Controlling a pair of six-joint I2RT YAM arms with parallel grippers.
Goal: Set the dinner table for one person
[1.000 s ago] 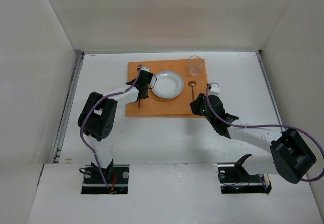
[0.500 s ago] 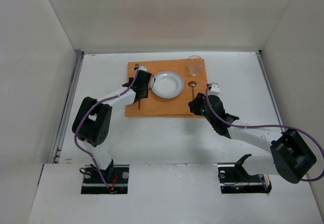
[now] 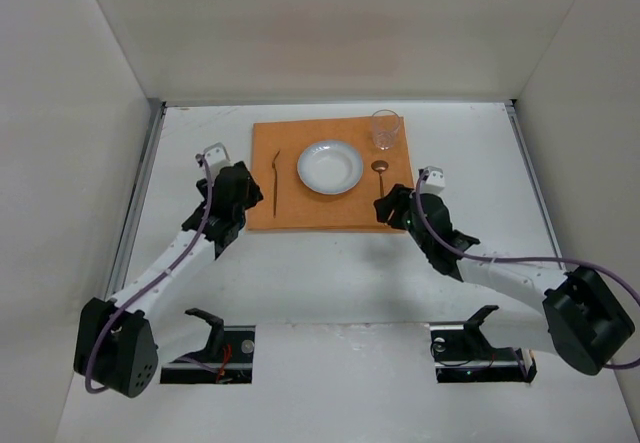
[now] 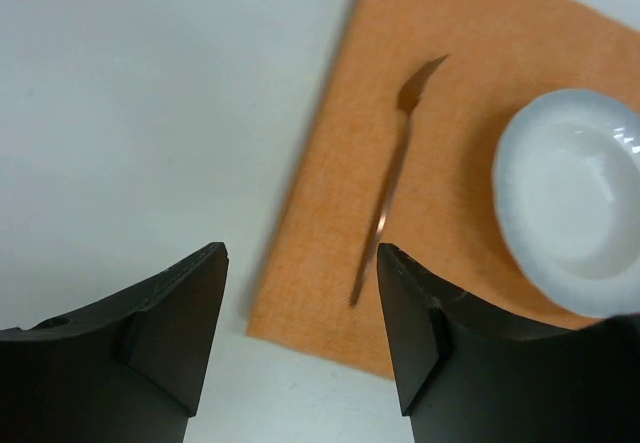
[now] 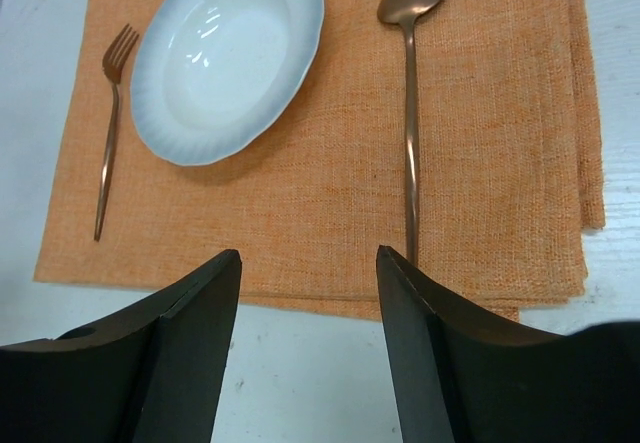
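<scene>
Table [image 4: 130, 113] below left pincer [image 4: 300, 268], seemingly apart

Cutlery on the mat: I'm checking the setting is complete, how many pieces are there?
2. The fork lies left of the plate, the spoon right of it, both on the orange mat. None appears hidden.

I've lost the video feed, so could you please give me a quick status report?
Left gripper and right gripper open, empty. Fork, plate, spoon, glass set on the mat on the table. Nothing blocking.
</scene>
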